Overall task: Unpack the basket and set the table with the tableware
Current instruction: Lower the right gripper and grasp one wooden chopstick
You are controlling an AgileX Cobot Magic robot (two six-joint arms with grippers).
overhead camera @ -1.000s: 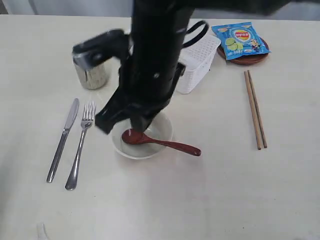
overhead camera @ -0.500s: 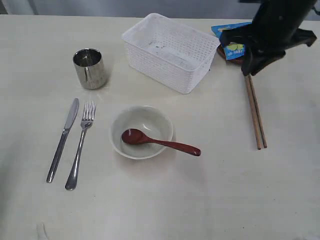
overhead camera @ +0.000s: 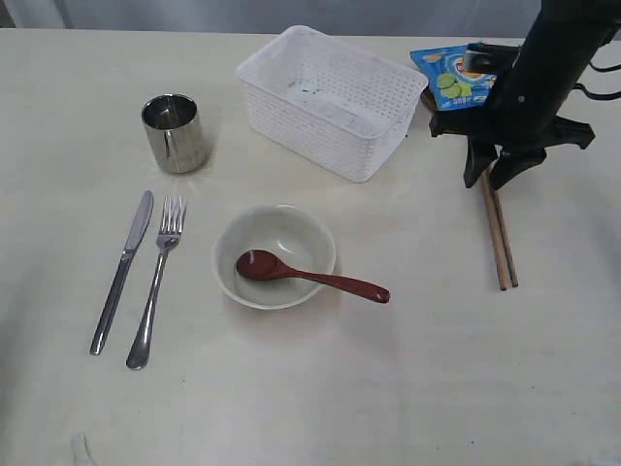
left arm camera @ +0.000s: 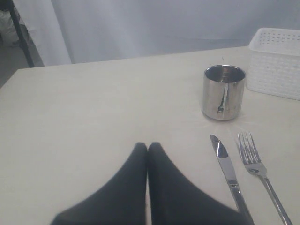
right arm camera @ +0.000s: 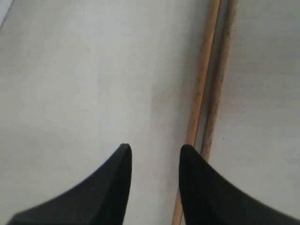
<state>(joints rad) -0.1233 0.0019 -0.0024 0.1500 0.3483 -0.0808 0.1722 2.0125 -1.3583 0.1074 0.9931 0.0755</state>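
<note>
With the spoon set in the bowl, the right fingers have crossed over and parted, empty, beside the chopsticks, probably the next job; the left fingers are closed.

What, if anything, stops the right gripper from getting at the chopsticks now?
Likely nothing, so yes: the right gripper hangs close over the chopsticks, jaws apart, and nothing else shows lying on them.

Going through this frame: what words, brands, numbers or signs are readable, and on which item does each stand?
Blue snack packet: printed label, partly covered, too small and blurred to read.
Basket, steel cup, bowl: no text visible.
Nothing else in any view carries lettering.
</note>
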